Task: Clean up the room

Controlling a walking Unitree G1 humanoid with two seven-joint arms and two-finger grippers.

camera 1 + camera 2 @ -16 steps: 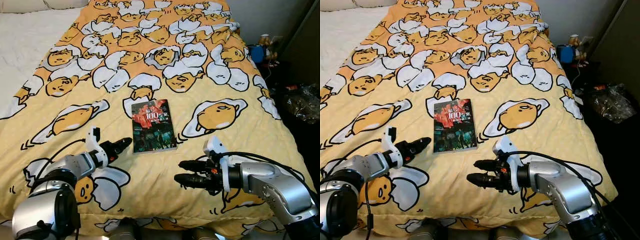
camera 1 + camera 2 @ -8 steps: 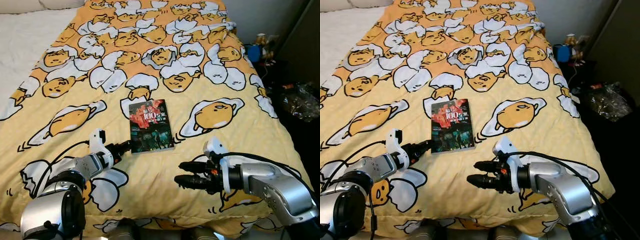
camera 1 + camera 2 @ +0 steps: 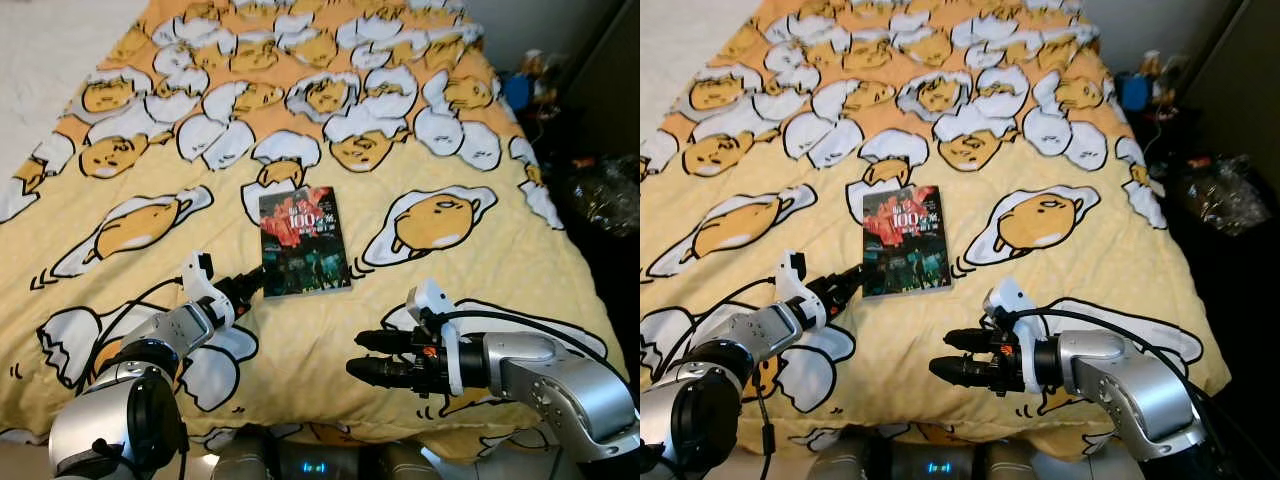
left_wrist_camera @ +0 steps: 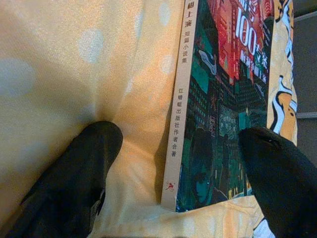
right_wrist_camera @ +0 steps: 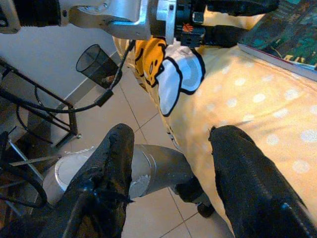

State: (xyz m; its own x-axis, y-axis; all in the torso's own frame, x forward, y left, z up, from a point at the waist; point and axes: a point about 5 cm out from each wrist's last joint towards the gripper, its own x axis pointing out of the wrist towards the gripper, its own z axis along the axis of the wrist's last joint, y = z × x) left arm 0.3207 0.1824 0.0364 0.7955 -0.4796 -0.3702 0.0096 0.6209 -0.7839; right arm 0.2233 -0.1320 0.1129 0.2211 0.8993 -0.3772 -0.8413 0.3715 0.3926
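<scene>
Yellow bedding printed with cartoon egg characters (image 3: 420, 130) covers the bed in the left eye view, and a dark paperback book with a red and teal cover (image 3: 303, 254) lies flat near the middle of it. The left end effector (image 3: 247, 286) sits at the book's near left corner, fingers spread. The right end effector (image 3: 368, 356) hovers well to the near right of the book, fingers apart, holding nothing.

From the left wrist view, the book (image 4: 223, 99) lies between the two spread black fingers (image 4: 74, 178), its spine towards one, its cover under the other.

From the right wrist view, the right fingers (image 5: 247, 183) are spread over the bed's edge, with the book's corner (image 5: 292, 34) beyond them.
</scene>
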